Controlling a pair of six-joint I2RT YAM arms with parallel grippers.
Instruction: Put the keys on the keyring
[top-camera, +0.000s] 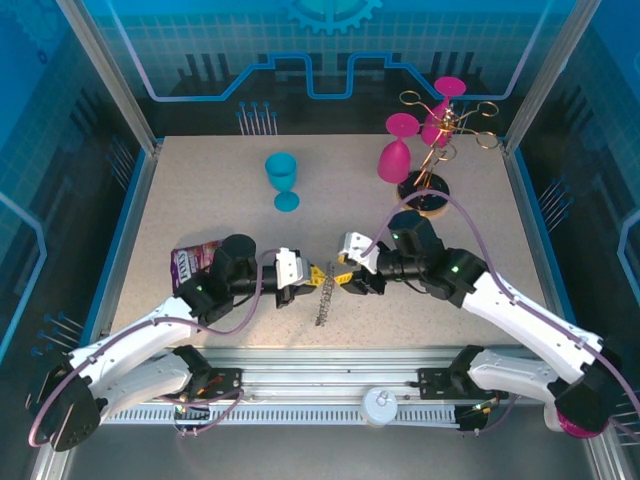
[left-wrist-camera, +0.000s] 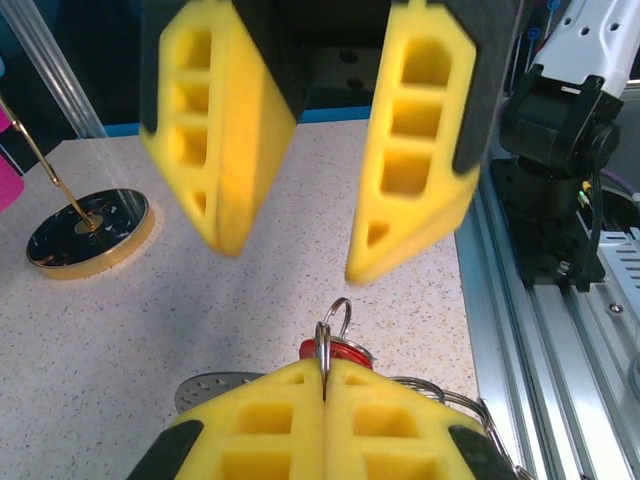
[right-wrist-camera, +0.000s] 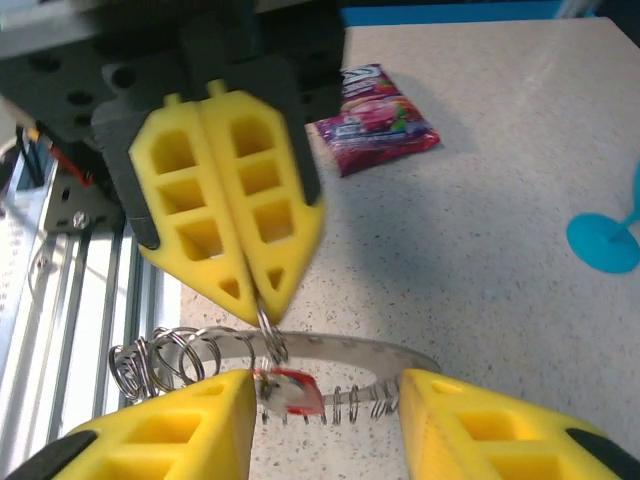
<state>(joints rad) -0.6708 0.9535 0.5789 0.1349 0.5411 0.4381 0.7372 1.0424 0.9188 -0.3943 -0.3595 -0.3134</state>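
Note:
My left gripper (left-wrist-camera: 325, 372) is shut on a thin wire loop (left-wrist-camera: 333, 322) of the keyring (left-wrist-camera: 208, 388), a dark grey flat ring fringed with wire loops. The ring hangs edge-on between the two grippers in the top view (top-camera: 322, 300). The key (right-wrist-camera: 292, 391), with its red head, hangs under that loop close to the grey band (right-wrist-camera: 350, 352). It sits between the fingers of my open right gripper (right-wrist-camera: 325, 398), near the left finger. The left gripper (top-camera: 313, 275) and right gripper (top-camera: 343, 281) meet tip to tip at the near middle of the table.
A purple snack packet (top-camera: 193, 260) lies beside the left arm. A blue goblet (top-camera: 283, 180) stands at centre back. The gold rack (top-camera: 428, 195) with pink goblets (top-camera: 396, 148) stands at back right. The metal rail (left-wrist-camera: 560, 330) runs along the table's near edge.

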